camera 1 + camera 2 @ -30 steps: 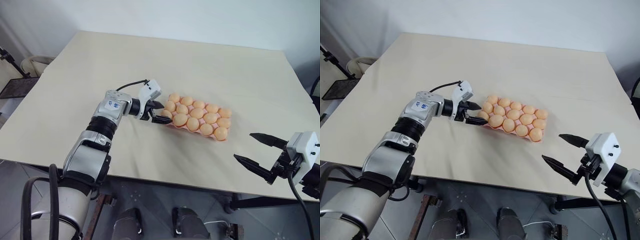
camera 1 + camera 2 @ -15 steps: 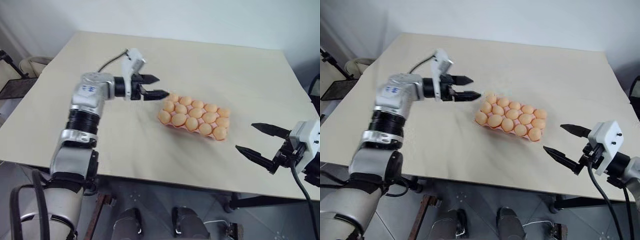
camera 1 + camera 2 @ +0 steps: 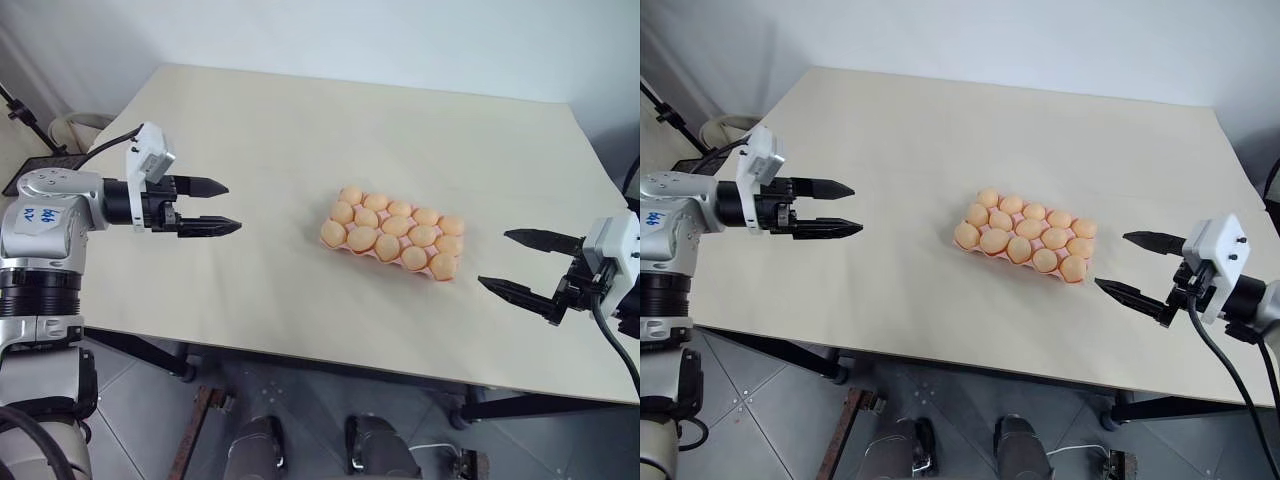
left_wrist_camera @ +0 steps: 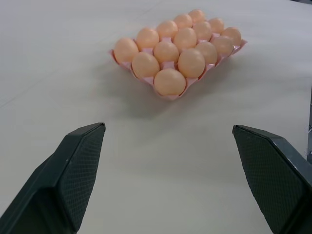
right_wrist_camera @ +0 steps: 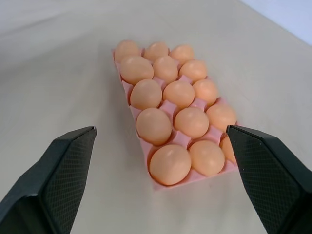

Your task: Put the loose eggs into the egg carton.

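The pink egg carton [image 5: 142, 146] lies in the middle of the table, with several pale orange eggs [image 3: 362, 238] in its three rows of cups. Loose eggs are out of view; every egg I see rests in a cup. My left gripper [image 3: 232, 207] hovers open and empty over the table's left side, well apart from the carton and pointing toward it. On the right, near the table's front edge, my right gripper [image 3: 493, 258] is also open and empty, aimed at the carton's right end. Both wrist views look at the carton between spread fingers.
The beige table [image 3: 280, 120] is bare around the carton. A black stand [image 3: 25, 125] and a pale round object [image 3: 70, 125] sit off the table's left edge. A grey tiled floor lies below the front edge.
My left gripper has drawn back from the carton's left corner, moving left and up, and stays open. My right gripper has edged a little up and forward.
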Available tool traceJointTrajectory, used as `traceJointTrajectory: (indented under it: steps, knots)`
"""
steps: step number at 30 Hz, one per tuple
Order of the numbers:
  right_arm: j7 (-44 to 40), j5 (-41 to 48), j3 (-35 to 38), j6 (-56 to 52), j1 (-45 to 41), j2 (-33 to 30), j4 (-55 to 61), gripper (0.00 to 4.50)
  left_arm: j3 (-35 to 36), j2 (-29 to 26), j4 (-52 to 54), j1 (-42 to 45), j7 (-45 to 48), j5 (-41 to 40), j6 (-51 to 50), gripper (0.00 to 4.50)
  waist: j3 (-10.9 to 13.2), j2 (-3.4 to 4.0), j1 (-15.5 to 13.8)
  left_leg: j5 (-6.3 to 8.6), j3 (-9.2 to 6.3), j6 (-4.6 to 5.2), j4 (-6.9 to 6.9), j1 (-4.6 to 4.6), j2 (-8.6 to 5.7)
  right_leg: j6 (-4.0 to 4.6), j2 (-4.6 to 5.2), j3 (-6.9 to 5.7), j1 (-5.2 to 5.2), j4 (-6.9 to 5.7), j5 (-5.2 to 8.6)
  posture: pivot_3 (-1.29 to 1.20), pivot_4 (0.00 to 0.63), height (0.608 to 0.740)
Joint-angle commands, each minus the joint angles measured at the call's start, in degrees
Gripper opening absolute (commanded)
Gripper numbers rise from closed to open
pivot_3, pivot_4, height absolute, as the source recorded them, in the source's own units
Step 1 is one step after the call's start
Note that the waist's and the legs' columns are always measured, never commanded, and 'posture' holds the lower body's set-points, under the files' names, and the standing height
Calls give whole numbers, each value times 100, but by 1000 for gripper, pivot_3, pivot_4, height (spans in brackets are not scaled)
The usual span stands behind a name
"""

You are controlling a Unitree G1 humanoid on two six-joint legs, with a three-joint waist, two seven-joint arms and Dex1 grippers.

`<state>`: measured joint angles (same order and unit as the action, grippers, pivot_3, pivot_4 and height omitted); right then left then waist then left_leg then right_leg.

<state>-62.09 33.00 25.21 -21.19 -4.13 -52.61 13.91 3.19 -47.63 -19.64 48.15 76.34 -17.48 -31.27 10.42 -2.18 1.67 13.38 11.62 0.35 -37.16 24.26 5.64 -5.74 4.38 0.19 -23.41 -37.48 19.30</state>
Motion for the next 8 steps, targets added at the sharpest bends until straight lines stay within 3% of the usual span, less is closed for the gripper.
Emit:
traceJointTrajectory:
  steps: [1,8]
  knots:
    - [-137,-22,-50,125,-177,-137,-78,4500,47,-202,260,-97,261,-133,223,4449,0,0,3,1,1,3,0,1,-1,0,4,0,-1,0,0,0,150,740]
    - [-329,-72,158,117,-30,-291,-189,4500,129,-480,152,-186,504,-158,333,4449,0,1,8,-5,3,12,6,1,1,3,-1,-4,-6,2,2,0,150,740]
